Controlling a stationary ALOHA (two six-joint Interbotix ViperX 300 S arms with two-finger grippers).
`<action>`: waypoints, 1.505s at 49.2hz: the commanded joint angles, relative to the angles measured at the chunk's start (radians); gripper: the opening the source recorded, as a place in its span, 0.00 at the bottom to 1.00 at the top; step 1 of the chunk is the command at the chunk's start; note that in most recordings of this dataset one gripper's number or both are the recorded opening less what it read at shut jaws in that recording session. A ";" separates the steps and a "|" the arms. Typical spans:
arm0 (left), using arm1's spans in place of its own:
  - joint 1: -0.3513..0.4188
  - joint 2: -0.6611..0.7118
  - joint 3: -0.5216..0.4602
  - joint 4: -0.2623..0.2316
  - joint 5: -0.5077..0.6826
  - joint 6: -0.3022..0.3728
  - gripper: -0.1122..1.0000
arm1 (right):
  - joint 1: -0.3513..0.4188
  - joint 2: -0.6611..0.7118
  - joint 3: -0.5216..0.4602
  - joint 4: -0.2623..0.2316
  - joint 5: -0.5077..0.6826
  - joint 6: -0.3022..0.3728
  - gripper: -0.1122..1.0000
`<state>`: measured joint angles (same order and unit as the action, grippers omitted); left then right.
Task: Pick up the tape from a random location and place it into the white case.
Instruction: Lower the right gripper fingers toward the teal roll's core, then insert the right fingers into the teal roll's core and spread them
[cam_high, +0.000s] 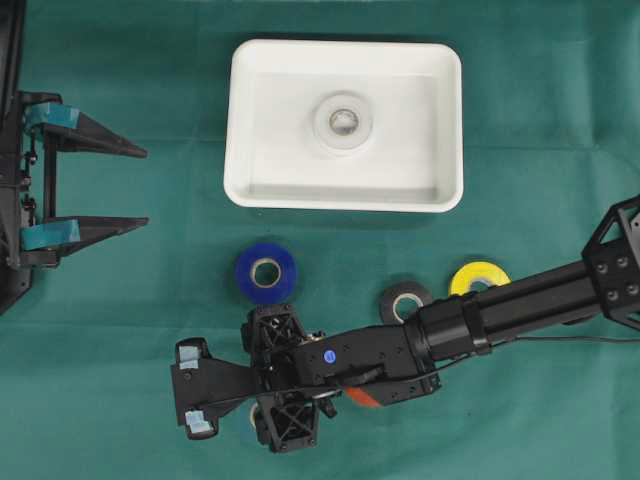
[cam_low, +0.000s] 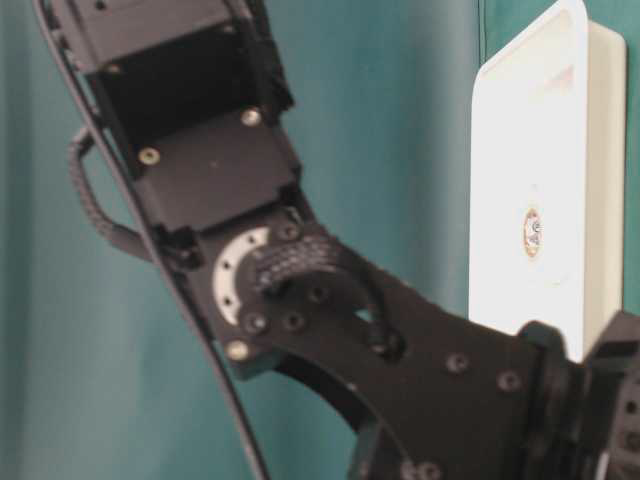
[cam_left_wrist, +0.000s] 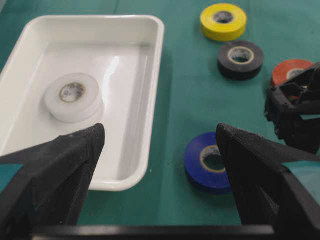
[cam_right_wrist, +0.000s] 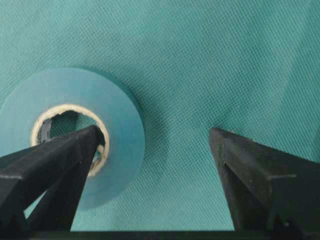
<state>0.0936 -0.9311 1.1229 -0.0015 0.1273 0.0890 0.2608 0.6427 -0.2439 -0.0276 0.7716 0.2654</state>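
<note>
Tape: one white roll (cam_high: 343, 122) lies in the white case (cam_high: 250, 190); the wide-open, empty right gripper (cam_right_wrist: 152, 150) straddles a teal roll (cam_right_wrist: 120, 125) still on the cloth.

White roll (cam_left_wrist: 74, 96) inside white case (cam_left_wrist: 150, 100); blue roll (cam_left_wrist: 207, 162) beside it.

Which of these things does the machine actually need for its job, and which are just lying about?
For the job:
- white case, already holding a white tape roll
- light teal tape roll beneath the open right pincer

Lying about for now:
- blue roll
- black roll
- yellow roll
- orange roll
- idle open left pincer
</note>
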 joint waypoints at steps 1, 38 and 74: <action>0.002 0.003 -0.011 -0.002 -0.005 0.002 0.98 | 0.005 -0.014 -0.008 0.002 -0.003 0.000 0.92; 0.002 0.005 -0.011 -0.002 -0.003 0.002 0.98 | 0.005 -0.040 -0.009 0.002 -0.009 -0.003 0.54; 0.002 0.003 -0.011 -0.002 0.000 0.002 0.98 | 0.003 -0.195 -0.014 -0.038 0.080 0.002 0.35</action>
<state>0.0936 -0.9311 1.1229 -0.0015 0.1304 0.0890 0.2623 0.5200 -0.2424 -0.0568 0.8391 0.2654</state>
